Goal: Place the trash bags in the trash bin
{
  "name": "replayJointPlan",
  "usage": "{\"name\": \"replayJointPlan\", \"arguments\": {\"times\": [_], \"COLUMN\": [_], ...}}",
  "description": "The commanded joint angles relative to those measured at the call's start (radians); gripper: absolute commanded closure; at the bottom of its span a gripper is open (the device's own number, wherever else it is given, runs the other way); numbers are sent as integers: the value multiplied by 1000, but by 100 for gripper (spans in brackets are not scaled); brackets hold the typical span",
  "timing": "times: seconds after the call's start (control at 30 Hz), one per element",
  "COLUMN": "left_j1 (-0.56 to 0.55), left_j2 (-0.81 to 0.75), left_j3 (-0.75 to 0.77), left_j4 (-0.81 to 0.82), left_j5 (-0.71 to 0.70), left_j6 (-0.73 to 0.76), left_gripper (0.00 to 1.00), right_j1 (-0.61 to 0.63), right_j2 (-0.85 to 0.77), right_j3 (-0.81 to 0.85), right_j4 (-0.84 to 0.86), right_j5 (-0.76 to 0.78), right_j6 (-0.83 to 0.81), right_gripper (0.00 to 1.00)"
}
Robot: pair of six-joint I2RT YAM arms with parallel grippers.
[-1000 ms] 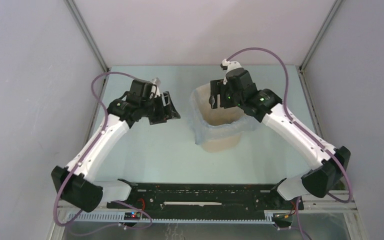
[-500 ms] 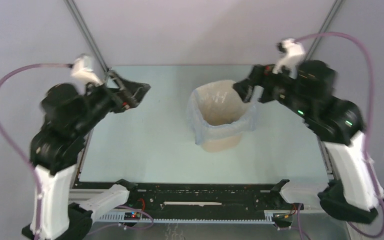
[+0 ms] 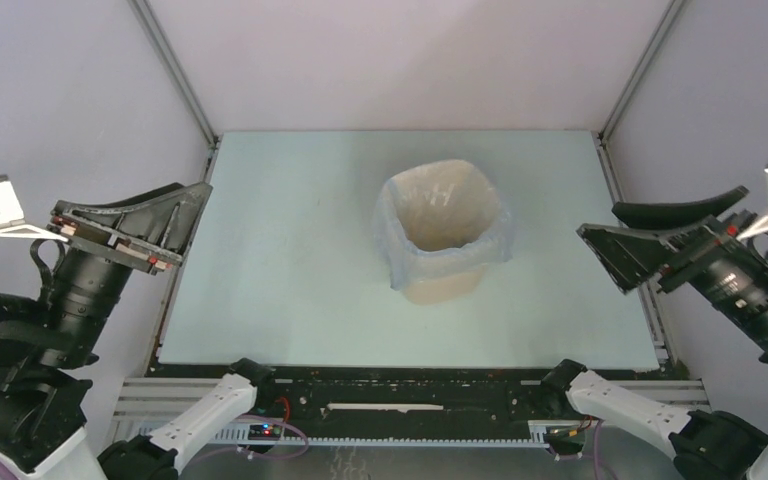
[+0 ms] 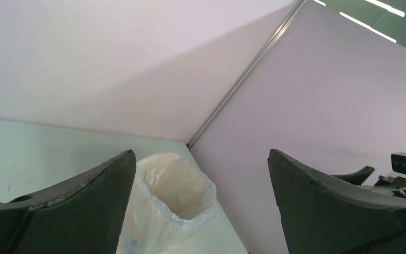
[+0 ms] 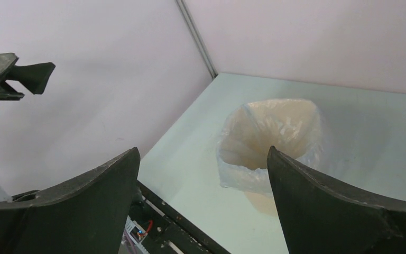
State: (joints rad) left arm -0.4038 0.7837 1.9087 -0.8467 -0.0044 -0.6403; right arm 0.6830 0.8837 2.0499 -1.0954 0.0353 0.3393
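The beige trash bin (image 3: 443, 284) stands upright near the middle of the table. The pale-blue trash bag (image 3: 400, 262) lines it, its edge folded over the rim and hanging down the outside. The bin and bag also show in the left wrist view (image 4: 158, 211) and the right wrist view (image 5: 243, 174). My left gripper (image 3: 155, 225) is open and empty, raised at the table's left edge. My right gripper (image 3: 650, 240) is open and empty, raised at the right edge. Both are well away from the bin.
The pale green table top (image 3: 290, 280) is ringed by lilac walls with metal corner posts (image 3: 175, 70). A black rail with wiring (image 3: 400, 395) runs along the near edge.
Both arms have drawn back from the bin, the left to the far left and the right to the far right, and risen. The lined bin has stayed put.
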Motion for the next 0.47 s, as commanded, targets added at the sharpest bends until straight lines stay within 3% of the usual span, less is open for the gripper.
{"name": "replayJointPlan", "arguments": {"times": [0.0, 0.43], "left_j1": [-3, -3], "left_j2": [1, -11], "left_j3": [41, 41], "left_j4": [36, 11], "left_j5": [-35, -65], "left_j6": [-15, -19], "left_gripper": [0, 0], "right_j1": [7, 5], "right_j2": [-50, -48], "right_j3": [18, 27], "right_j4": [-11, -15], "right_j5": [-10, -5], "right_j6": [19, 42], "right_gripper": [0, 0]}}
